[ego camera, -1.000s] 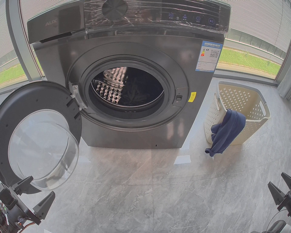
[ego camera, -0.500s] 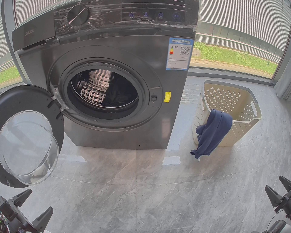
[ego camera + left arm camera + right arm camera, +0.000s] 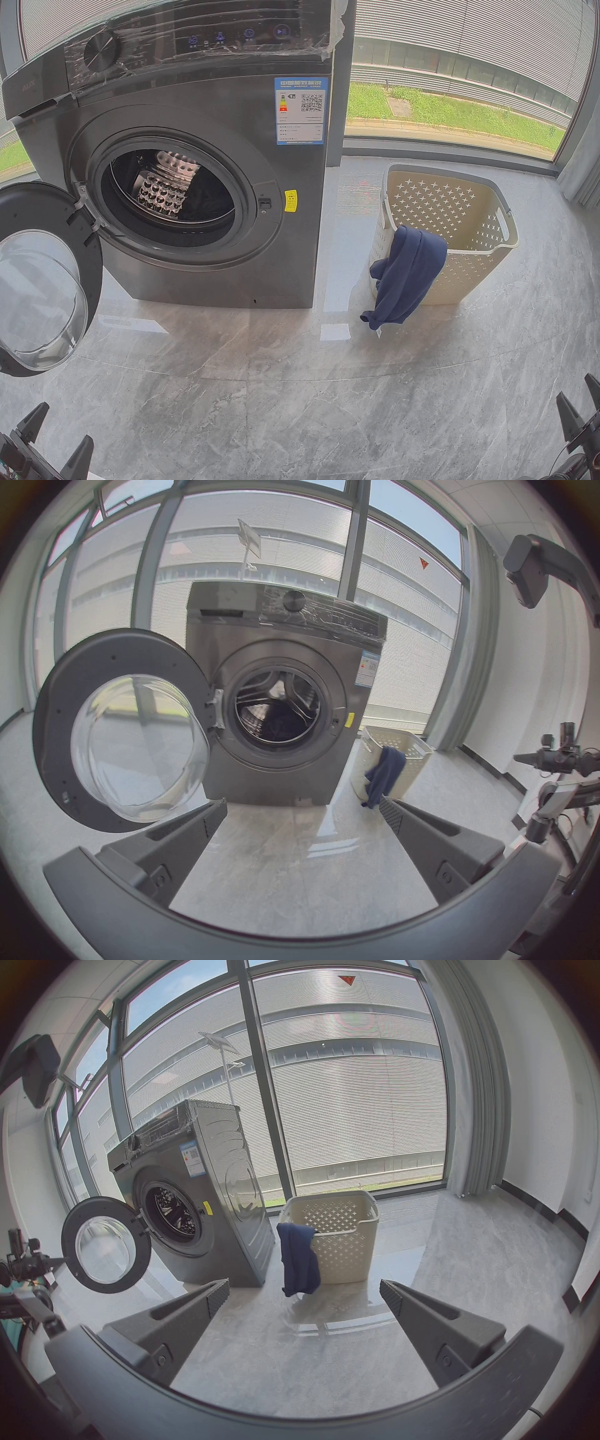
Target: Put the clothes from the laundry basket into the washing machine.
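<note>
Both end effectors are held low and empty above the floor (image 3: pixel 312 400), well short of the work. The left end effector (image 3: pixel 301 808) is set wide, with nothing between its fingers; the right end effector (image 3: pixel 303 1288) is likewise spread wide and unloaded. This posture is judged to suit an approach stage: the jaws are pre-opened so that cloth can be taken once reach is gained.

The task item, a blue garment (image 3: pixel 403 278), is located ahead of the right end effector and well apart from it. It is draped over the near rim of the laundry basket (image 3: pixel 475 275), with most of it hanging down the outer wall and its lower end near the floor. This overhang is judged to offer a loose fold that can be pinched without reaching into the basket. Whether further clothes lie inside cannot be told.

The washing machine (image 3: pixel 287 250) stands ahead of the left end effector, well apart, with the basket near it on the right end effector's side. Its door (image 3: pixel 37 300) is swung open toward the left end effector, so the drum opening (image 3: pixel 169 190) is exposed for loading. A dark item is seen in the drum from the left wrist view; its nature cannot be confirmed.

The open door is judged the main obstruction for the left arm. A window (image 3: pixel 469 62) and a curtain (image 3: pixel 475 1085) stand beyond the basket, away from the expected path
</note>
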Controlling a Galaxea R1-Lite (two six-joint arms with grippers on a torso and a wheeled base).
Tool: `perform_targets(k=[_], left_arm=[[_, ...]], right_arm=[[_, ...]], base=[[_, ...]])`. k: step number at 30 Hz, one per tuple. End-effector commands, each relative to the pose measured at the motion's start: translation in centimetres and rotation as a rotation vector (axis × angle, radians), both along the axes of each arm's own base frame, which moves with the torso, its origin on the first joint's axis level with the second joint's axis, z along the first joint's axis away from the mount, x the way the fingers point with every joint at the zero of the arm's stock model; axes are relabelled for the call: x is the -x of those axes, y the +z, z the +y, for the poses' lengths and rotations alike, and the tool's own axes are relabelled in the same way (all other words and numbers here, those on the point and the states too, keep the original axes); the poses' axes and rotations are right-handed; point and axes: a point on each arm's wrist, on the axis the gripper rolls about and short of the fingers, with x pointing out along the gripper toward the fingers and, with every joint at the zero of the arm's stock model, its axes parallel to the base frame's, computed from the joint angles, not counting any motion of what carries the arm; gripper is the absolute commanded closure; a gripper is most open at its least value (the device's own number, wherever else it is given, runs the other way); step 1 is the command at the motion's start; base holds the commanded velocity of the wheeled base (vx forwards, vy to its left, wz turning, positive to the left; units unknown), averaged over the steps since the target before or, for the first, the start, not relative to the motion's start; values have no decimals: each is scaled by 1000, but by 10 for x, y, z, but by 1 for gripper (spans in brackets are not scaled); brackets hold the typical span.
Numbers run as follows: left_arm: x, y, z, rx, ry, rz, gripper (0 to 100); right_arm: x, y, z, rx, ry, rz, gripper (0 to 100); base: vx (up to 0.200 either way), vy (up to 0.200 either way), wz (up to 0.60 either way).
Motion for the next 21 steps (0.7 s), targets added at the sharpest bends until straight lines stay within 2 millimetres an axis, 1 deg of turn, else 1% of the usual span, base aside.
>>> perform_targets(k=[1,3,4,5,8,14,21], left_arm=[[4,-7,1,-13,124,-37,0],[4,-9,3,-54,194,-32,0],[4,-9,3,-58,200,-32,0],[5,-15,4,-103,218,13,0],[6,-15,3,-107,179,15,0],[6,-15,3,-98,177,1,0],[6,-15,3,-100,177,1,0]], right_arm=[[15,-18,2,58,-67,-53,0],[15,-19,1,80,-116,-48,0],[15,-20,1,83,-122,-42,0],[15,-20,0,94,-140,-39,0],[15,-22,1,113,-109,-25,0],[15,-23,1,121,-104,-20,0],[15,-23,1,124,-101,-21,0]], base=[[0,0,0],[0,0,0],[0,0,0],[0,0,0],[0,0,0],[0,0,0],[0,-200,0]])
